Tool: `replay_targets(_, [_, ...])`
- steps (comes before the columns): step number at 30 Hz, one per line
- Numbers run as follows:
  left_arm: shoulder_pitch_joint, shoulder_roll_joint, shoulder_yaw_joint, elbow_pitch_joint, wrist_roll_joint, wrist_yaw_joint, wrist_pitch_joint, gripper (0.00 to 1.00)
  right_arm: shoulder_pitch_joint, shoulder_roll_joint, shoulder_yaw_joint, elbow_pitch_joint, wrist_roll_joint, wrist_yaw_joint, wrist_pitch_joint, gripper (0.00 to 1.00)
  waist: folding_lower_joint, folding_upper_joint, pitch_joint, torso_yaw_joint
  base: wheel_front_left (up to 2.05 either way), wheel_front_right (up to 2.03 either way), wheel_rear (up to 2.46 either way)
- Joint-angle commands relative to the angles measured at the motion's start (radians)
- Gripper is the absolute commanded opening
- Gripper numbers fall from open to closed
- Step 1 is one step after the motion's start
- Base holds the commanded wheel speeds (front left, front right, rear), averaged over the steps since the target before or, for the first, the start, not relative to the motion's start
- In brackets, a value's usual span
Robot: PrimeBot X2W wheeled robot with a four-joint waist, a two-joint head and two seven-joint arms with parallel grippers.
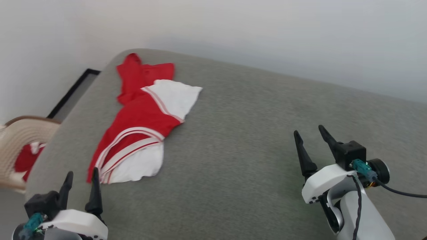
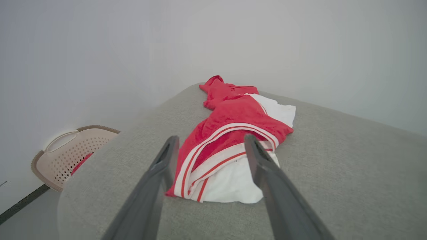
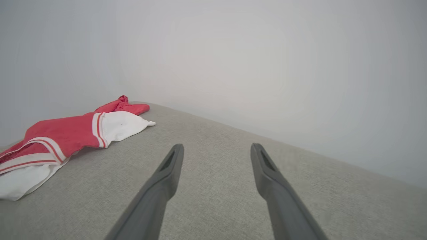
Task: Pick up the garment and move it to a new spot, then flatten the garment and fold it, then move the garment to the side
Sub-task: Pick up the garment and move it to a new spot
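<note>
Facing the crumpled red soft-cloth jersey with white sleeves (image 1: pixel 133 133), held left end effector (image 1: pixel 82 171) and right end effector (image 1: pixel 308 130) spread, empty; looked best pinched deep through bunched layers.

- Soft, even daylight, bright all round, no glare.
- Shadows faint, just under the garment (image 1: pixel 133 126).
- Wrist views bend at edges; wall (image 3: pixel 267 66) hazy, washed out.

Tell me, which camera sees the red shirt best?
The head view: almost the whole garment shows from above. The left wrist view has fingers partly covering it; the right wrist view cuts it off sideways.
</note>
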Motion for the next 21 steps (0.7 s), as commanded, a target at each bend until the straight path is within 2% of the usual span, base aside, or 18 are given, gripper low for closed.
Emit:
replay_targets(1, [0.015, -0.006, 0.008, -0.008, 0.016, 0.002, -0.006, 1.00, 0.014, 0.000, 0.007, 0.006, 0.013, 0.000, -0.005, 1.00, 0.0000, -0.0001, -0.012, 0.047, 0.00, 0.00, 0.00])
replay_targets(12, [0.060, -0.045, 0.053, -0.037, 0.025, 0.002, -0.006, 1.00, 0.018, 0.000, 0.072, 0.007, 0.075, 0.000, -0.005, 1.00, 0.0000, -0.0001, -0.008, 0.140, 0.00, 0.00, 0.00])
replay_targets(21, [0.067, -0.054, 0.056, -0.053, 0.017, 0.002, -0.006, 1.00, -0.002, -0.001, 0.101, 0.007, 0.093, 0.000, -0.005, 1.00, 0.0000, -0.0001, 0.009, 0.140, 0.00, 0.00, 0.00])
